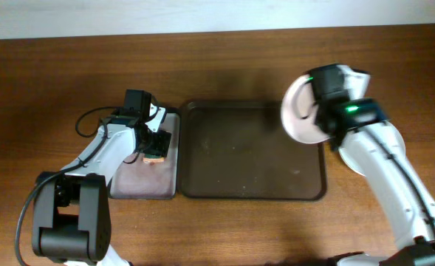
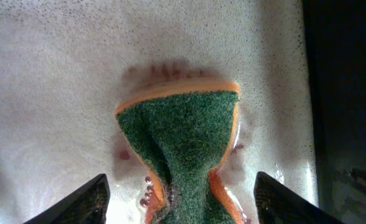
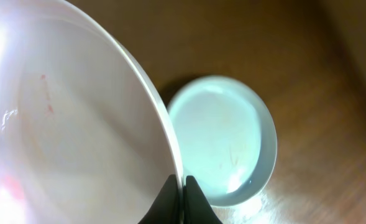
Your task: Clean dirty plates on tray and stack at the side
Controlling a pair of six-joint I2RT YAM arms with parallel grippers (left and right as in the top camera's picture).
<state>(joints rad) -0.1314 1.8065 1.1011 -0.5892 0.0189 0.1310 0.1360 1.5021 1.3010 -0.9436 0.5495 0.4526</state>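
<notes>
Right fingers (image 3: 198,208) pinch pinkish plate (image 3: 64,124), mint plate (image 3: 223,149) behind.

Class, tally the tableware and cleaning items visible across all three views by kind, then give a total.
Plates: 2 (round pinkish-white plate, round pale mint-green plate)
Trays: 2 (large dark brown rectangular tray, smaller narrow pale-lined tray)
Sponges: 1 (green-and-orange sponge)
Total: 5

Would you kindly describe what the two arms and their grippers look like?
The left arm and right arm both have white tubular links with black joints and black wrists. A thin black cable loops beside the left wrist, and a green light glows on the right one. The fingers are black wedges.
</notes>
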